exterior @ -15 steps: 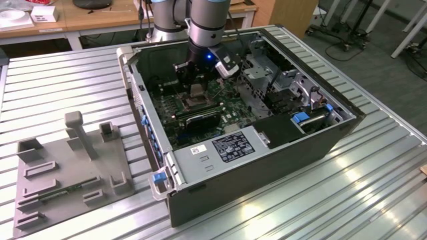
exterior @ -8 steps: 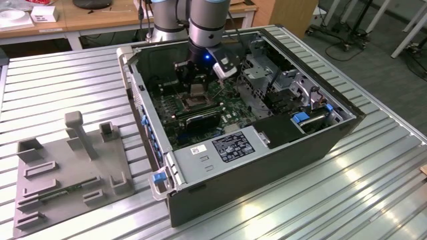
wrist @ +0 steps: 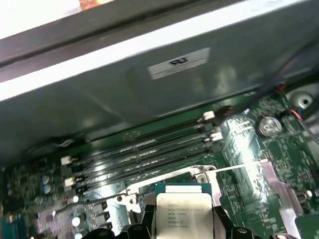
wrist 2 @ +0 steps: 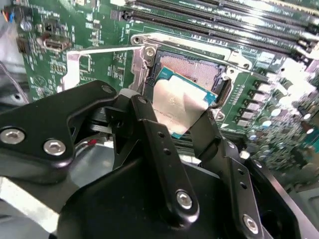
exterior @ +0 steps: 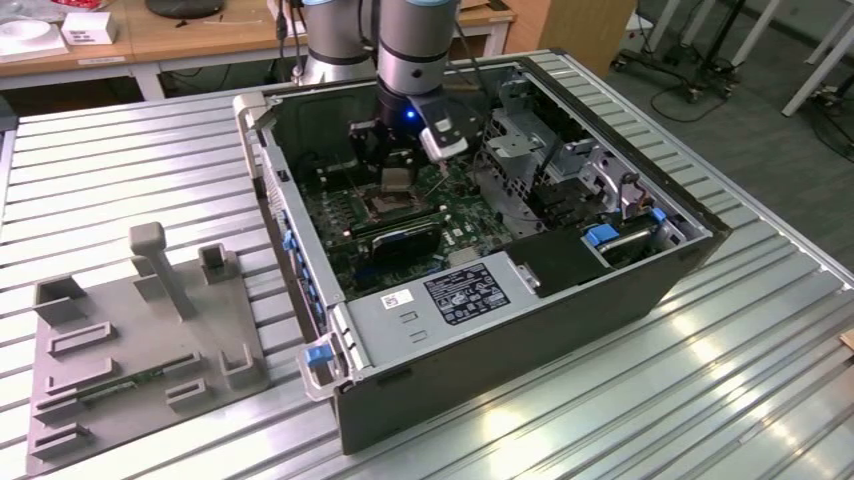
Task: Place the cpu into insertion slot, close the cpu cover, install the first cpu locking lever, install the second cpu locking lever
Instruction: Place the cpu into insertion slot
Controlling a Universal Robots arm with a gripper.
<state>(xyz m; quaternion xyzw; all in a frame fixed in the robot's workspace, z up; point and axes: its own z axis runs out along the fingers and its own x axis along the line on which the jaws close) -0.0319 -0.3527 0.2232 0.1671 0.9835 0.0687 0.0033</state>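
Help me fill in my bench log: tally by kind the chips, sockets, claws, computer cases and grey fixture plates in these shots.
cpu: 1
insertion slot: 1
claw, shut on the cpu: 1
computer case: 1
grey fixture plate: 1
Total: 5

The insertion slot (wrist 2: 192,69) lies uncovered, memory slots (wrist 2: 224,22) just beside it.

In the exterior view you'll find the computer case (exterior: 534,340) mid-frame on the table (exterior: 747,385), the fixture plate (exterior: 134,345) at lower left, and the cpu (exterior: 396,180) just over the insertion slot (exterior: 387,207) inside the case.
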